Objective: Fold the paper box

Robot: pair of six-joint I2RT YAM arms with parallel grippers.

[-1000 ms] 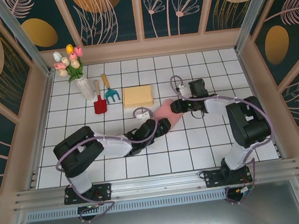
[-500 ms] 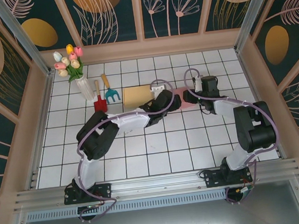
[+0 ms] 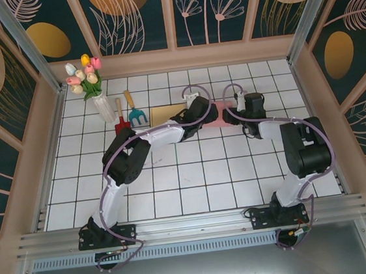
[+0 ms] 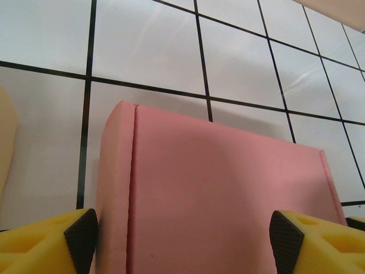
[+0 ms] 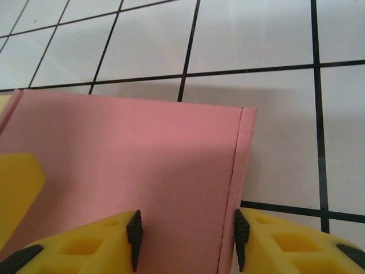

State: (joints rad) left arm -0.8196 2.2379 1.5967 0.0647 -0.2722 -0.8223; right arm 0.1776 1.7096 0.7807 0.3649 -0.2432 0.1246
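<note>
Now we are holding left claw (image 4: 182,237) and right claw (image 5: 186,240) spread over the pink paper box (image 4: 228,188) lying flat on the desk (image 3: 193,175); a tan box (image 3: 162,114) is sitting just beside it, toy shovel (image 3: 122,128) further left.

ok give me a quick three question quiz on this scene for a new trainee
1. Multiple choice: what lies between the fingers of the left gripper? A) a green sponge B) the pink box C) a glass
2. True or false: the flower vase lies tipped over on the table.
3. Short answer: in the top view, which tool lies just right of the red shovel?

Key
1. B
2. False, it stands upright.
3. The teal rake
</note>
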